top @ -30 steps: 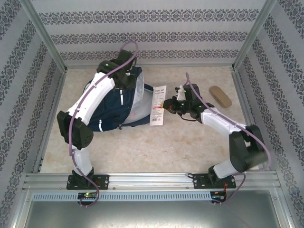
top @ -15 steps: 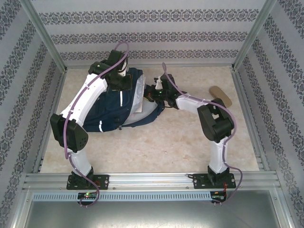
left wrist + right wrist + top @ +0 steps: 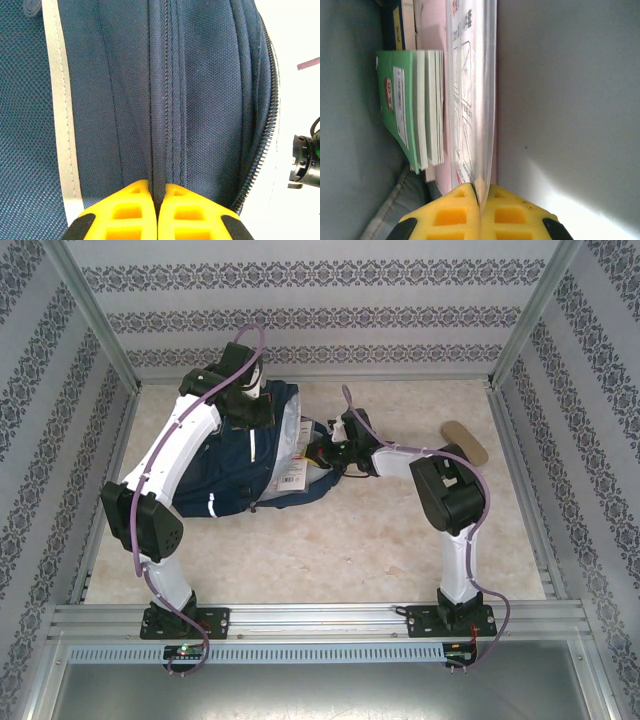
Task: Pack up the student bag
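Plastic packet (image 3: 470, 100) now deeper inside bag (image 3: 232, 485)

Packet (image 3: 470, 100) lies inside student bag (image 3: 238, 480), beside notebook (image 3: 415, 105).

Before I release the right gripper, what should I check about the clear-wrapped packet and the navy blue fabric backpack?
1. The left gripper shut on the navy blue fabric backpack, on the ridge beside its zip: ok.
2. The right gripper shut on the flat clear-wrapped printed packet: ok.
3. Packet inside the pale lining, next to the green notebook: ok.
4. Packet fully in: cannot tell; its labelled end shows at the bag's mouth from above.
5. The tan oblong object on the table clear of the withdrawal path: cannot tell.
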Available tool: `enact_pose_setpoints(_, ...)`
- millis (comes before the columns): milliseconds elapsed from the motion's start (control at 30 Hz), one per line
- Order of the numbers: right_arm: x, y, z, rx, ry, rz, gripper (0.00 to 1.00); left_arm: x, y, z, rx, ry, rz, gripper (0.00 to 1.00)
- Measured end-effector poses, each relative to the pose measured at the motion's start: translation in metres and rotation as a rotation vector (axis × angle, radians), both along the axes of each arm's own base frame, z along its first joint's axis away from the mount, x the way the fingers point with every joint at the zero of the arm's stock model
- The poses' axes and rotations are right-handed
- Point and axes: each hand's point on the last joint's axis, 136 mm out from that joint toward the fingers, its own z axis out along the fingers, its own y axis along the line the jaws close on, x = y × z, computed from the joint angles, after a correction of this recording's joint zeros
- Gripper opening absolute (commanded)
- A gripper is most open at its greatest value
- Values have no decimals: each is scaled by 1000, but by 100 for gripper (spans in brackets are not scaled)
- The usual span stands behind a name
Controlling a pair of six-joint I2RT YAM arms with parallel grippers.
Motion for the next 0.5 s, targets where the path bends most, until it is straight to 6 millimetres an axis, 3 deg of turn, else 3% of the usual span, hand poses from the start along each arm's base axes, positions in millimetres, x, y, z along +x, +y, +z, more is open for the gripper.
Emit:
enact_pose_setpoints(133,-10,-9,-3,-33,9,43,3,0,-1,0,-9,2,-3,0)
enact_pose_setpoints(267,-17,-19,-18,-82,66,46,4,-1,-3,0,-23,7,-4,0)
enact_pose_setpoints(500,-11,-21,-18,-95,85,10,4,-2,-9,-3,-52,16,-20,0)
